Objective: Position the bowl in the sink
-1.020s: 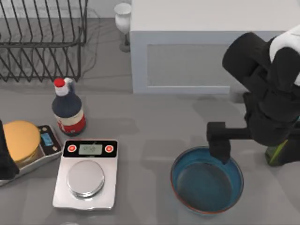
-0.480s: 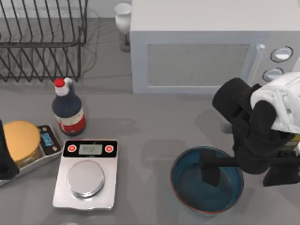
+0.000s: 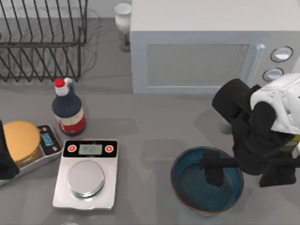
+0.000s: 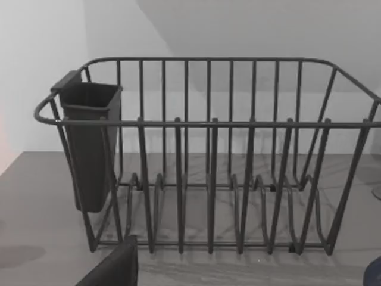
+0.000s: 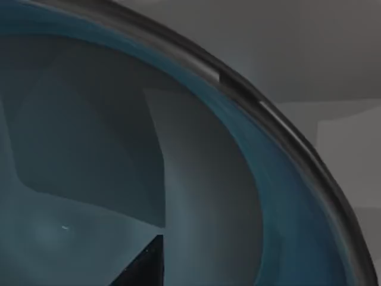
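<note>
Top view: the wide, shallow round bowl [image 3: 206,182], glossy teal-blue inside with a reddish-brown rim, rests on the grey table [image 3: 154,126] toward its right side, in front of the white microwave oven [image 3: 211,44]. The right gripper [image 3: 213,171], black, on the black-and-white AgileX right arm, straddles the bowl's right rim, one finger over the interior and the other outside the bowl; its fingers are spread. Left of the bowl and well apart from it lies a silver kitchen scale [image 3: 87,173] with a round steel platform and two red buttons. Behind the scale stands a dark bottle [image 3: 68,108] with a red cap. At the table's left edge a second scale [image 3: 33,147] carries a round yellow-orange object. A dark wire dish rack [image 3: 42,40] occupies the rear left; a small white goblet [image 3: 123,18] stands between rack and microwave.

Right wrist view: the bowl's [image 5: 178,196] teal interior and dark rim appear at close range.

Left wrist view: the parked left arm faces the dish rack [image 4: 208,173] with its dark cutlery cup [image 4: 89,143].
</note>
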